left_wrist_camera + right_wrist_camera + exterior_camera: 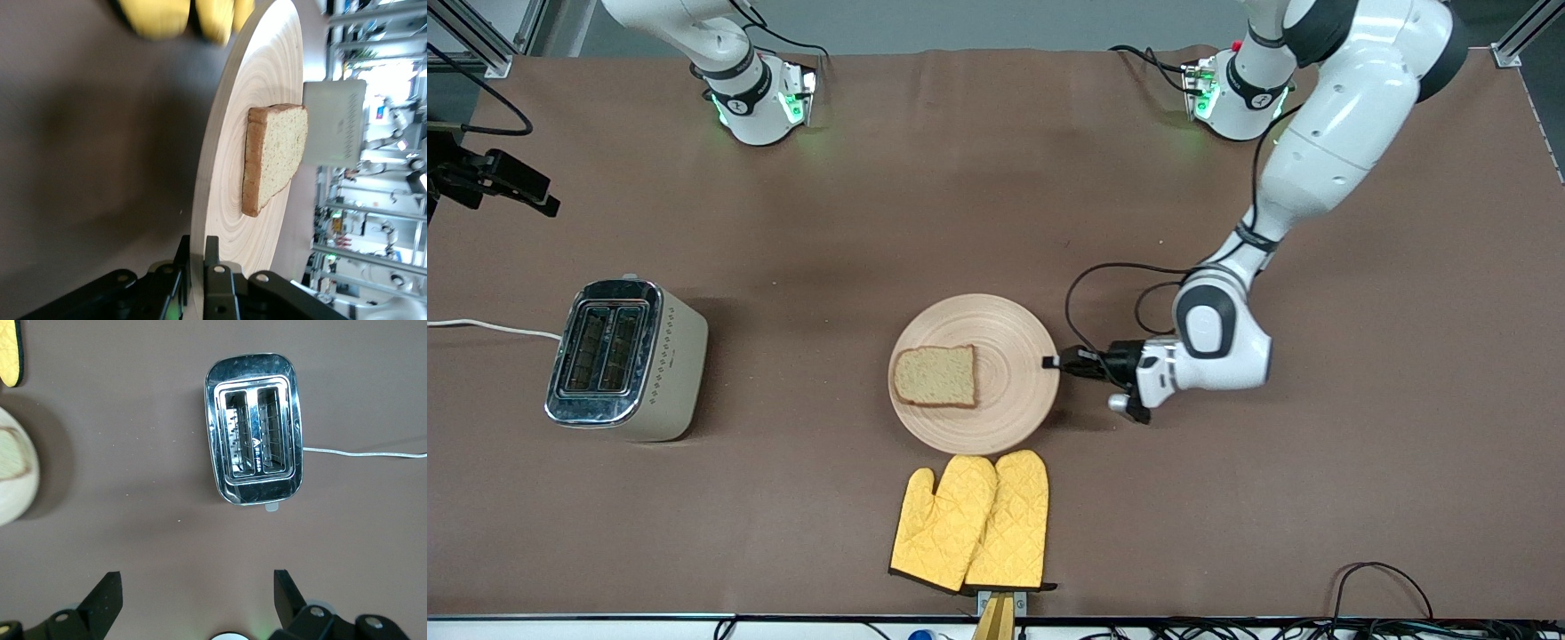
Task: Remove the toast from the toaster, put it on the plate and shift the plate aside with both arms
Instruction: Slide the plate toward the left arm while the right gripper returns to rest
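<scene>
Front view: one slice of toast (935,376) lay flat on one plate (1009,333), whose rim the left gripper (1053,362) pinched.

The toast was a roughly square slice, light brown with a darker crust, lying on the plate's half toward the right arm's end of the table. The plate was round, shallow and pale, ringed with grooves, and was held up off the brown table (1316,498). One toaster (626,359) with two slots stood well apart from the plate toward the right arm's end, and two yellow oven mitts (971,523) lay just beside the plate, nearer the front camera. The left arm reached down low, its wrist level with the table and its fingers (220,280) pressed onto the plate's edge at the left arm's end. The right gripper (198,597) hung over the table near the toaster, fingers spread wide and holding nothing.
</scene>
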`<control>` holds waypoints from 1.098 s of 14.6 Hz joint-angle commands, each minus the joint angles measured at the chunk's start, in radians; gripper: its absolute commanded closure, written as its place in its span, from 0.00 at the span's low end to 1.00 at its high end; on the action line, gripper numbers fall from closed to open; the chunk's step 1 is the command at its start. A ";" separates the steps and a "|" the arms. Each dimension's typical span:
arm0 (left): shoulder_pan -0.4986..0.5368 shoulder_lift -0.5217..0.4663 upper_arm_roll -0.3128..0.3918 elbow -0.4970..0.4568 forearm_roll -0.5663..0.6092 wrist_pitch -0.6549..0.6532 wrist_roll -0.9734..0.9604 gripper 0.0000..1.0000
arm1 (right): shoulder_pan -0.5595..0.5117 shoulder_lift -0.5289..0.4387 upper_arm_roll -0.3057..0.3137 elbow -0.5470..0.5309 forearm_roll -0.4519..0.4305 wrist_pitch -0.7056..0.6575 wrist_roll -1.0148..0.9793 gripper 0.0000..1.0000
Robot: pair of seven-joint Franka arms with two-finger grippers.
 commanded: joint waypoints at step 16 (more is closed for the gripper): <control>0.690 0.015 0.000 0.167 0.537 -0.491 -0.137 1.00 | 0.029 -0.015 0.003 -0.008 0.000 -0.029 0.001 0.00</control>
